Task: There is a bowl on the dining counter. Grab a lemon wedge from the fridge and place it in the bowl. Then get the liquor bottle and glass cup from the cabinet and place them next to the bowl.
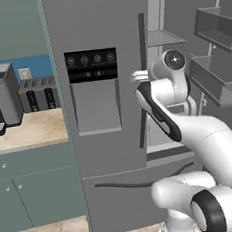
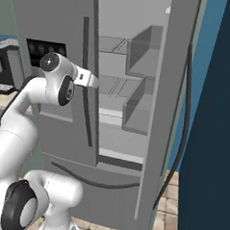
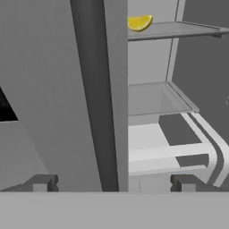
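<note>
Judging by its look, the lemon wedge (image 3: 139,22) is light, soft and slick-skinned, best pinched gently across its rind. It lies on a glass shelf (image 3: 174,30) inside the fridge (image 1: 100,34), above and ahead of the gripper (image 3: 115,182), whose jaws stand wide apart, holding nothing. The closed door's edge hides the wedge's left end, and the shelf's depth is hard to judge.

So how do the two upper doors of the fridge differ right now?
The left door is shut, while the right door is swung wide open. The left door carries a black dispenser panel; the right door shows inner storage bins. Both are grey steel with dark vertical handles.
</note>
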Robot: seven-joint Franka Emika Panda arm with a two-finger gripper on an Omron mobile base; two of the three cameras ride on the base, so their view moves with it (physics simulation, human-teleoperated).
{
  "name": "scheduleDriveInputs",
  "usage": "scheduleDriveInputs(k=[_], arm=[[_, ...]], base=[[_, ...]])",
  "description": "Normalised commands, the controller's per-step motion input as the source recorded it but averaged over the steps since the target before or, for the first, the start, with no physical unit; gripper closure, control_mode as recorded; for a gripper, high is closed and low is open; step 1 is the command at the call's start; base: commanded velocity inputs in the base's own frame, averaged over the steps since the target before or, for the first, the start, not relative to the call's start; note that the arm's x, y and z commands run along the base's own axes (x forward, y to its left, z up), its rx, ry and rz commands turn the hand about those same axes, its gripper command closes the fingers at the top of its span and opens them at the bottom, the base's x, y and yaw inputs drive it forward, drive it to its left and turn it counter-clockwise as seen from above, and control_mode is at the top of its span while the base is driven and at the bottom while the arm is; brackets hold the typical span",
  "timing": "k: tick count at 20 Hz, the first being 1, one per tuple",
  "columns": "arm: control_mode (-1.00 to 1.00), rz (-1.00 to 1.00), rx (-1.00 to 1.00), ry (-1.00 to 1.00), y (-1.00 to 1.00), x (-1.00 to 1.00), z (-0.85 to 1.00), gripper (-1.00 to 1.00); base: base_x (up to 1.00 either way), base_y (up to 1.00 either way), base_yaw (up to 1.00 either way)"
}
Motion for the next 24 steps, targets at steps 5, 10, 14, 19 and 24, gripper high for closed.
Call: scheduleDriveInputs(k=[5, 10, 14, 19, 24], arm=[[-1.0, 0.0, 0.01, 0.0, 0.04, 0.45, 0.0, -1.0], [-1.0, 0.0, 0.0, 0.0, 0.08, 0.4, 0.0, -1.0], [-1.0, 0.0, 0.0, 0.0, 0.02, 0.37, 0.0, -1.0], [-1.0, 0.0, 0.0, 0.0, 0.0, 0.42, -0.01, -1.0], [-1.0, 0.0, 0.0, 0.0, 0.0, 0.51, -0.08, 1.0]], base=[[0.0, 0.0, 0.0], [0.0, 0.0, 0.0], [0.0, 0.0, 0.0], [0.0, 0.0, 0.0], [0.0, 0.0, 0.0]])
